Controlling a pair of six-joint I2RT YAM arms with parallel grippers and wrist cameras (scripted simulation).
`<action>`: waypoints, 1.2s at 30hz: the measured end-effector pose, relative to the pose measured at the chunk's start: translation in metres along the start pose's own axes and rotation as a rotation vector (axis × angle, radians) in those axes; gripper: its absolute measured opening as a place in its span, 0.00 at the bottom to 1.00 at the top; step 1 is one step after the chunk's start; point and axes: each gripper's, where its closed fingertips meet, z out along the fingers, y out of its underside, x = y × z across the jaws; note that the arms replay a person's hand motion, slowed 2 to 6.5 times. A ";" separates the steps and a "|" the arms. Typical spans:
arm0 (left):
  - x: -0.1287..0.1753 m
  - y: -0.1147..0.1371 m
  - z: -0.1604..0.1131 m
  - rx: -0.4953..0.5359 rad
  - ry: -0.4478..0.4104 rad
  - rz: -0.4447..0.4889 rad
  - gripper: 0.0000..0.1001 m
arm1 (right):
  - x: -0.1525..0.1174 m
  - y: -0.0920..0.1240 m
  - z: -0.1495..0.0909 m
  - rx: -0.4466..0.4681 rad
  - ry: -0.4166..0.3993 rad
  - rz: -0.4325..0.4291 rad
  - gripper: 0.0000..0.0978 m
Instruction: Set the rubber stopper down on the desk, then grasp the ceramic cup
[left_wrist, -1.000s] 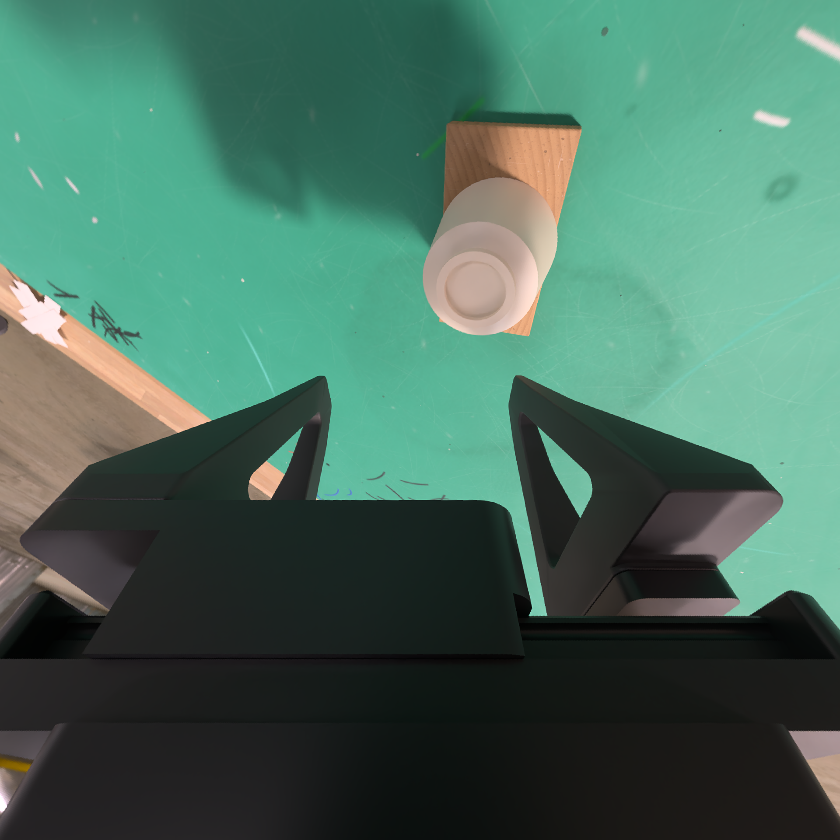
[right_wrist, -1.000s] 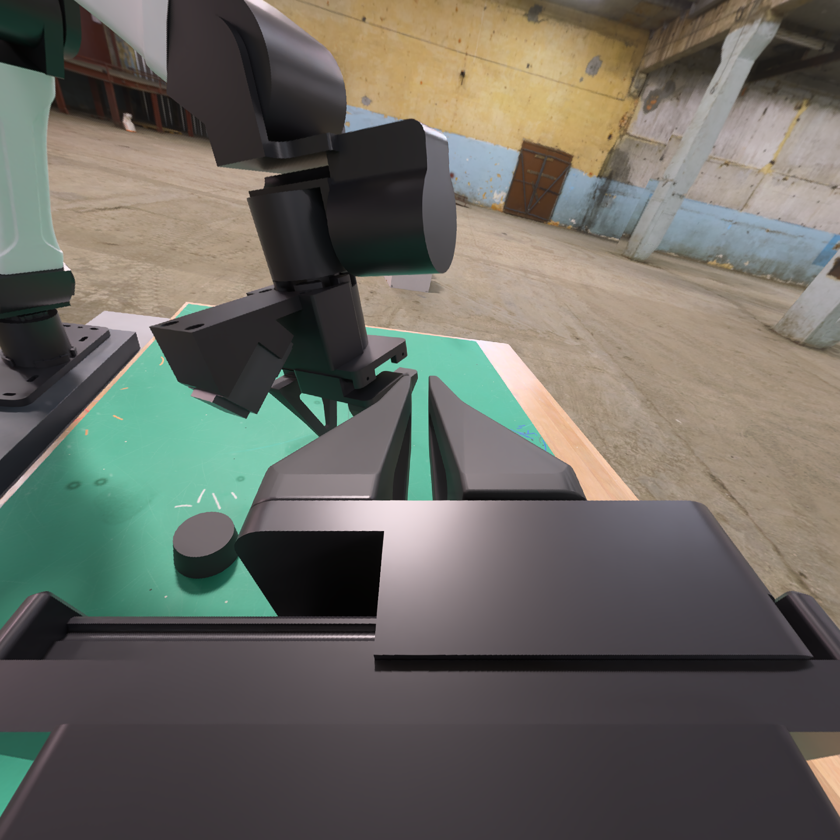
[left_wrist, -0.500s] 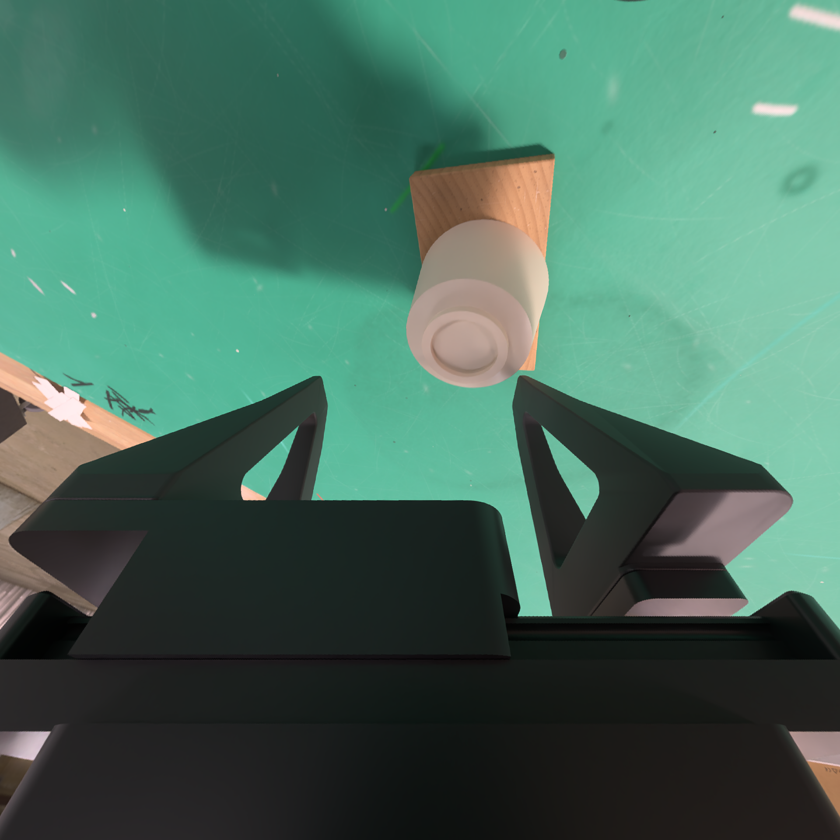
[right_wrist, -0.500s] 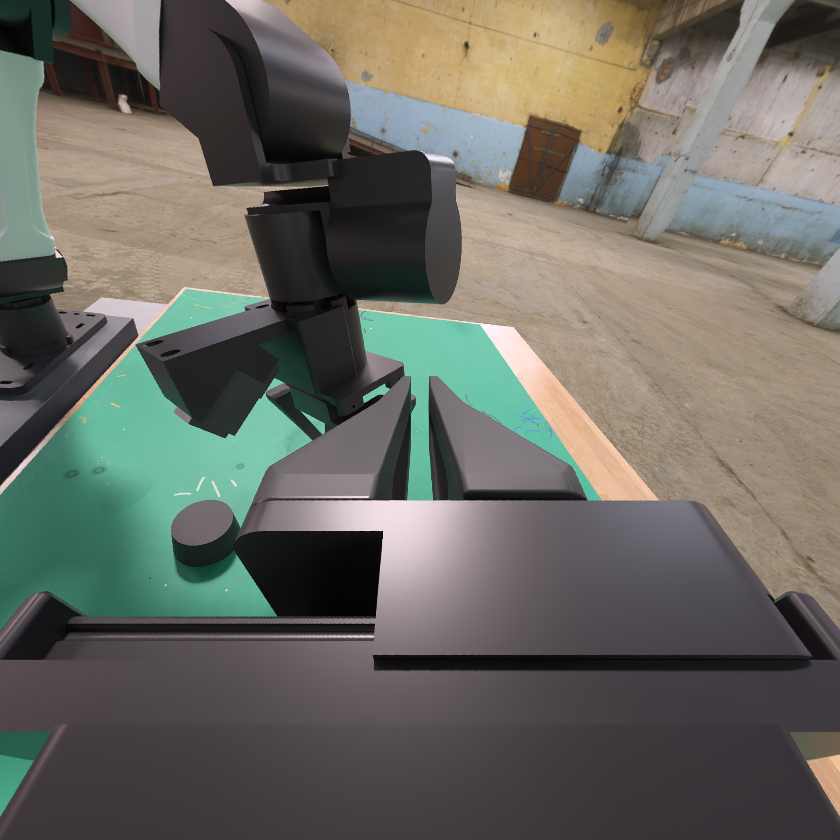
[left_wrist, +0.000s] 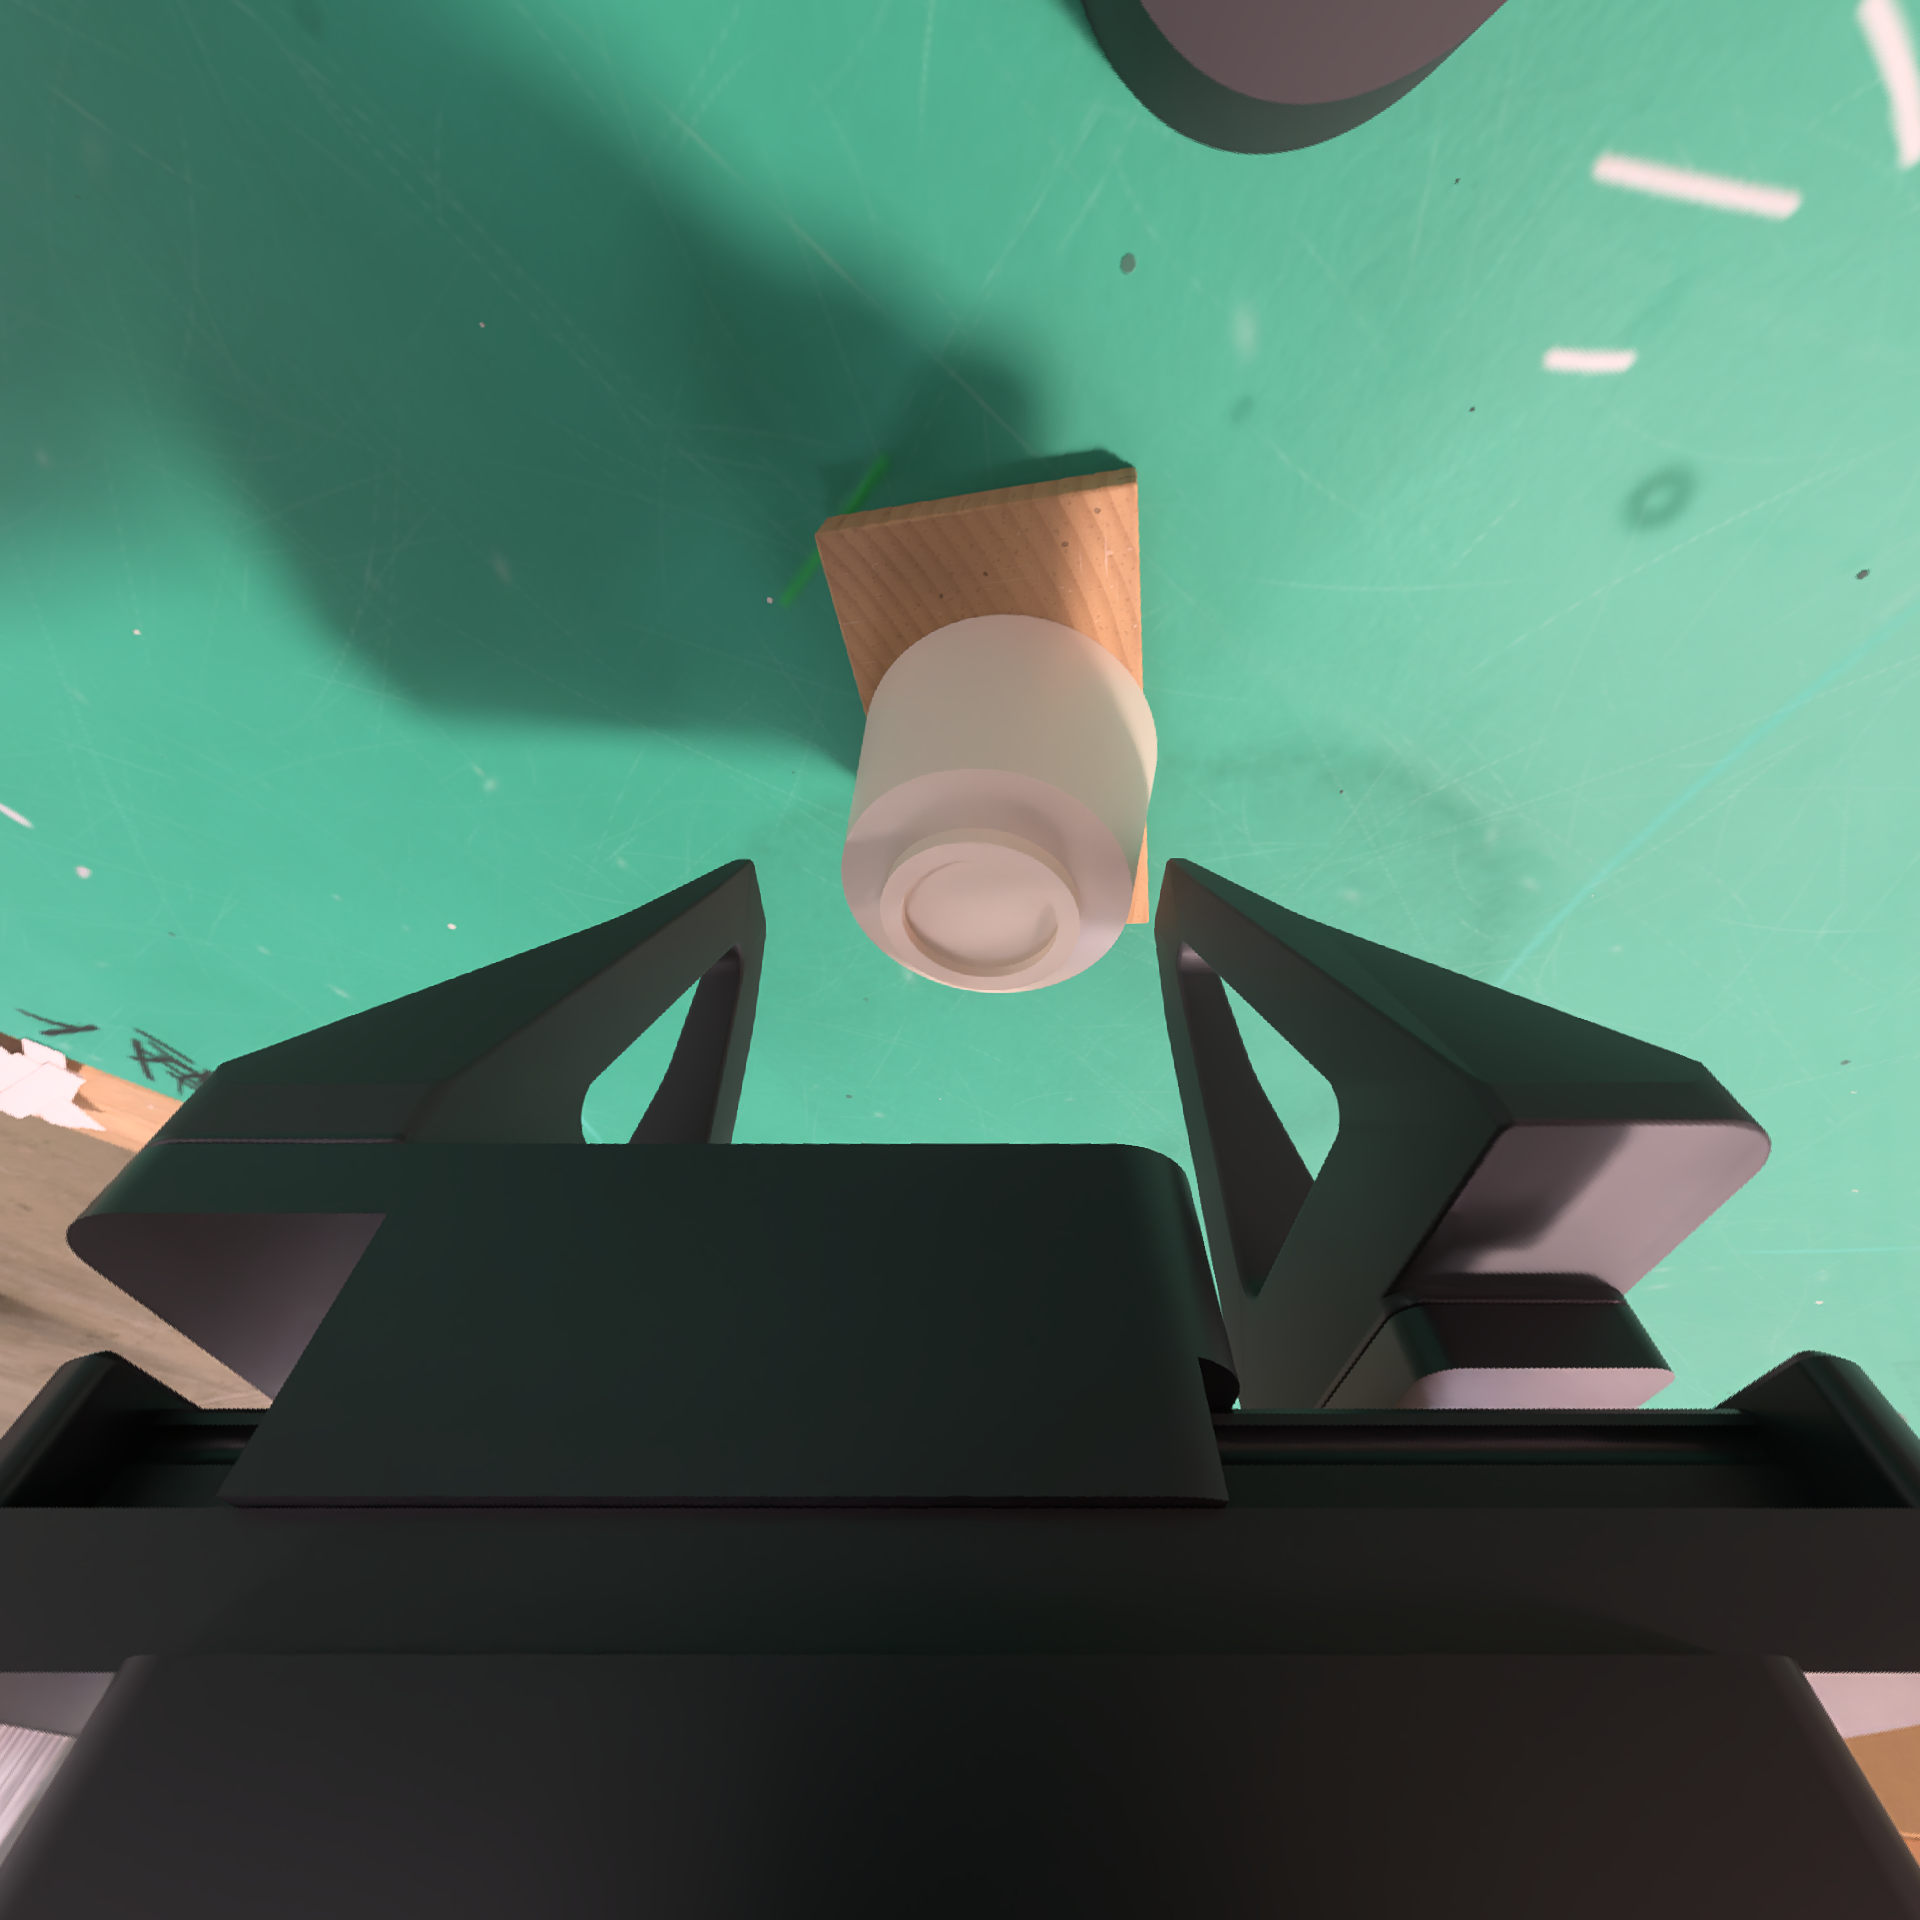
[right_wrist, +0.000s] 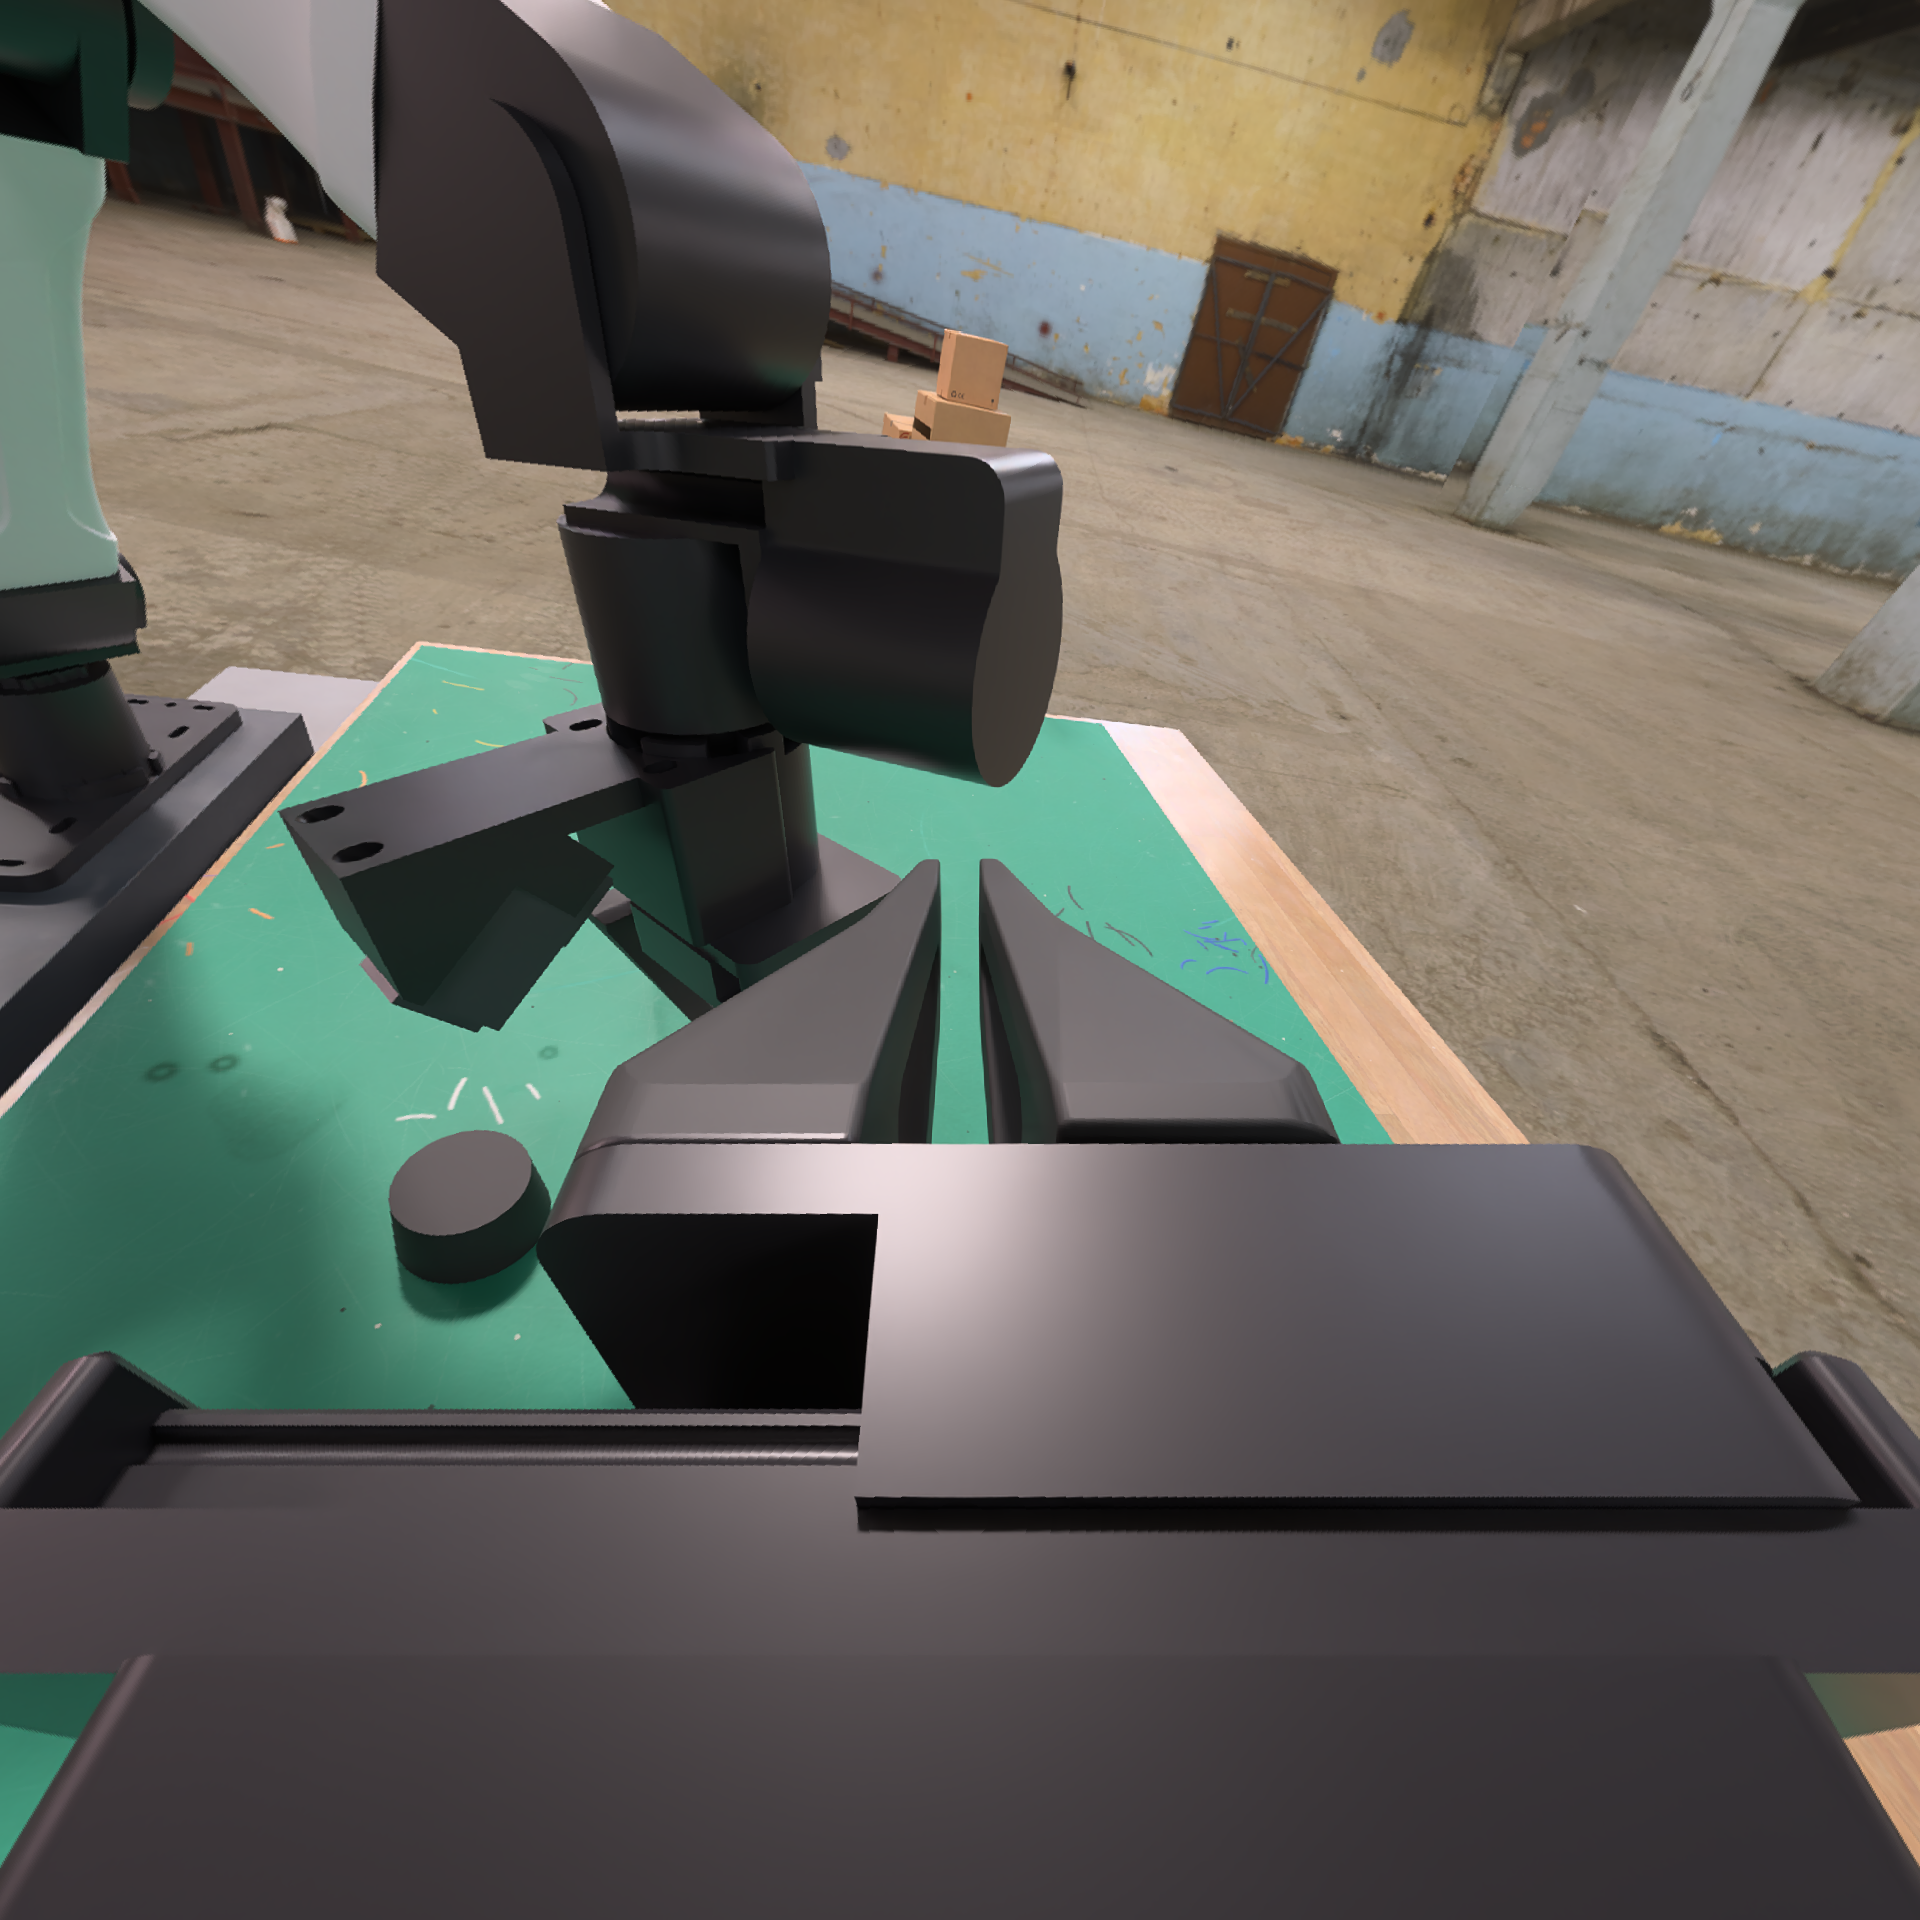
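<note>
A whitish ceramic cup (left_wrist: 997, 810) stands upside down on a small wooden block (left_wrist: 987, 561) on the green mat. My left gripper (left_wrist: 958, 883) is open above it, looking straight down, and its fingertips flank the cup's base without touching it. The black rubber stopper (right_wrist: 462, 1216) lies on the mat, left of my right gripper (right_wrist: 959, 878). My right gripper is shut and empty, held low over the mat. The stopper's edge also shows at the top of the left wrist view (left_wrist: 1288, 73). The cup is hidden behind the left arm in the right wrist view.
The left arm (right_wrist: 727, 520) fills the middle of the right wrist view, with its base plate (right_wrist: 125, 790) at far left. The green mat (right_wrist: 260, 1039) covers a wooden desk whose edge (right_wrist: 1340, 966) runs along the right. White marks (left_wrist: 1694, 187) are on the mat.
My left gripper has come down over the cup, which now sits between its fingertips. The right wrist view has tipped down slightly. The stopper has not moved.
</note>
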 end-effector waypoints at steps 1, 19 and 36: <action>0.001 0.000 0.001 0.002 0.007 -0.001 0.64 | 0.000 0.000 0.000 -0.001 0.000 0.001 0.06; 0.006 -0.006 0.015 0.023 0.048 -0.036 0.53 | 0.000 0.002 0.001 -0.006 -0.004 0.004 0.07; 0.006 -0.011 0.014 0.104 0.009 -0.179 0.49 | -0.005 0.006 0.010 -0.025 -0.029 0.010 0.08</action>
